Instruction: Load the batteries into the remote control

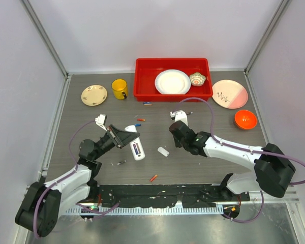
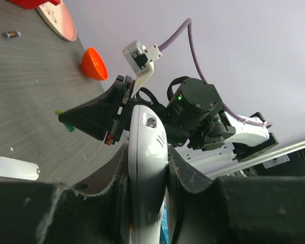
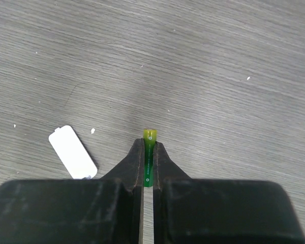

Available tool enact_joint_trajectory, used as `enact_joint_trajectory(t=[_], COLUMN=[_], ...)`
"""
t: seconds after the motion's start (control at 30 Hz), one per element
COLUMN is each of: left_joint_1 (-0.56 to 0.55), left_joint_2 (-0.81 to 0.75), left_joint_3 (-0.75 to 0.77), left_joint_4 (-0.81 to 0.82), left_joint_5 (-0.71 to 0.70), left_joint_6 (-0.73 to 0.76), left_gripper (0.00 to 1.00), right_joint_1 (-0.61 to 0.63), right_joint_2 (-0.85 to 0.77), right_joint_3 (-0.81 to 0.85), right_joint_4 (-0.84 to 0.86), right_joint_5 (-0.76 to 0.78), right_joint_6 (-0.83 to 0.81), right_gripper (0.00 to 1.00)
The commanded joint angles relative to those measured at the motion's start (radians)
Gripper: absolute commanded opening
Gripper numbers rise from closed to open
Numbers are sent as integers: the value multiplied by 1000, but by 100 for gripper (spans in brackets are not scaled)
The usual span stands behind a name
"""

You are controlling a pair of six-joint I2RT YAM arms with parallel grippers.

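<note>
My left claw (image 1: 121,137) clamps the white remote control (image 1: 137,151) by its long sides, left of desk (image 3: 218,61) centre; my right claw (image 3: 149,152) pinches a green battery (image 3: 150,135), tip protruding. Light, rigid, slick: I judge mid-barrel grip safest

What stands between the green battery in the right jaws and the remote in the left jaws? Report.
Nothing visible blocks it. The green battery in the right jaws sits apart from the remote held by the left jaws. Only the white back cover lies flat on the table between them, probably low enough to clear.
</note>
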Motion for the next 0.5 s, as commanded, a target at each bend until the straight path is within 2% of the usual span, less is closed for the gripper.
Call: enact_joint_trajectory(t=[0.0, 0.1, 0.23, 0.3, 0.47], left_joint_1=[-17, -21, -21, -23, -29], left_joint_2=[12, -15, -44, -57, -83], left_joint_3=[51, 41, 27, 24, 24], left_joint_4=[144, 144, 127, 127, 127], left_joint_5=[29, 13, 3, 3, -5], left_joint_6=[-17, -9, -3, -6, -8], left_gripper=[0, 0, 0, 0, 0], right_joint_1=[-1, 0, -1, -20, -150], right_joint_2=[-11, -13, -19, -2, 85], right_joint_3=[44, 2, -30, -33, -2], right_joint_4=[54, 198, 356, 374, 329], right_joint_5=[53, 48, -119, -162, -482], right_joint_6=[-162, -392, -734, -920, -1153], right_gripper=[1, 1, 1, 1, 1])
